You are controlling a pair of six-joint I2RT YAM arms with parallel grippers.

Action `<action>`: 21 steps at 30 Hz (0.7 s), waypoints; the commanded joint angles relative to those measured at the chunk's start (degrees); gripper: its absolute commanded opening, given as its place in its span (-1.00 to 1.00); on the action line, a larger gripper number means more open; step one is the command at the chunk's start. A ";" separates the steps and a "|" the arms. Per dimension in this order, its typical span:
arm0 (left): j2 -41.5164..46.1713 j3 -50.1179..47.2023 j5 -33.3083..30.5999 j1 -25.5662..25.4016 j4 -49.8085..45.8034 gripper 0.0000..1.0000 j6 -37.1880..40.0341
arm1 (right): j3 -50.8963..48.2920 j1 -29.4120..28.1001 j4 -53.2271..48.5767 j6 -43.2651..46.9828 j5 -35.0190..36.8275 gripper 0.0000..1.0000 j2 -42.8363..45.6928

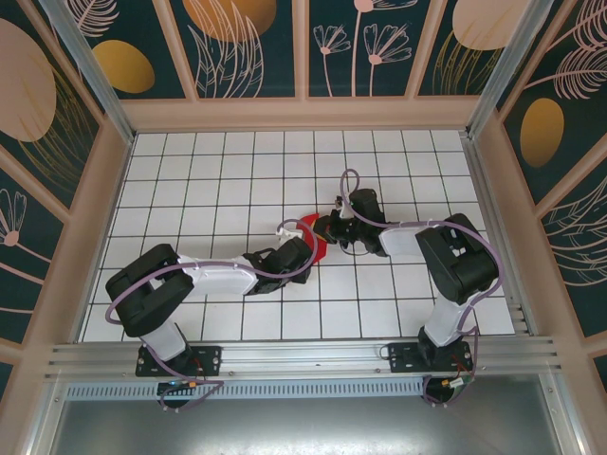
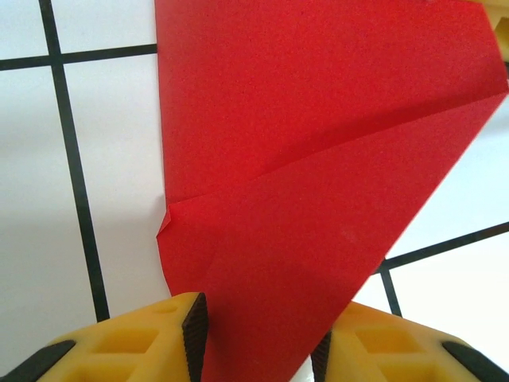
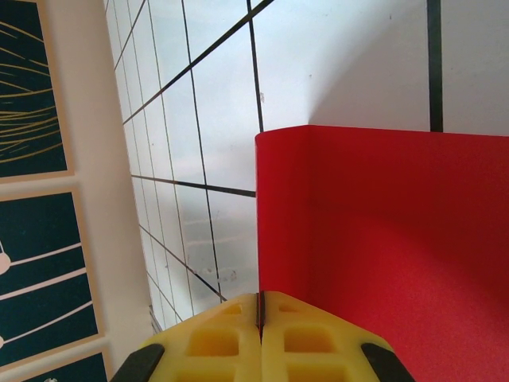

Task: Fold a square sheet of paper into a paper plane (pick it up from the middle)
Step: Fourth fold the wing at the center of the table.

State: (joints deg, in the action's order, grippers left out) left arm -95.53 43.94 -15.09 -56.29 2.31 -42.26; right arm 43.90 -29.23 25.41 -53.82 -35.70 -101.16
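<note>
The square sheet of paper (image 1: 317,243) was held mid-counter (image 1: 190,190), only partly folded: one diagonal crease (image 2: 334,147) and a raised flap (image 2: 302,263), no dart yet. Its edge was pinched in the right gripper (image 3: 260,318), fingers clenched. The left gripper (image 2: 258,338) was set with fingers apart around the flap.

White tiled worktop (image 1: 209,180) ruled with black grid lines, enclosed by dark teal wall panels (image 1: 379,57) bearing pink flowers and gold ovals; an aluminium rail (image 1: 303,353) along its near edge

Free tabletop (image 1: 209,180) beyond red paper (image 1: 318,245)
</note>
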 commanded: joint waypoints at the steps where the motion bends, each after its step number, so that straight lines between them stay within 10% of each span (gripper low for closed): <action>1: -0.59 -0.96 -0.90 -0.45 -1.52 -0.21 0.58 | 1.88 0.32 -0.80 1.40 -0.68 -0.91 -0.34; 11: -0.97 -0.69 -1.33 -0.47 -1.51 -0.57 0.66 | 1.81 0.40 -2.18 2.27 -0.18 -0.76 1.25; 21: -0.36 -0.96 0.65 -0.45 0.75 -0.73 3.08 | -0.22 2.63 -10.78 8.31 4.46 -0.08 11.65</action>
State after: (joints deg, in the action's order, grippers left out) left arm -95.53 43.66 -15.38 -56.34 2.37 -41.12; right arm 44.10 -27.77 17.82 -48.93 -33.61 -94.65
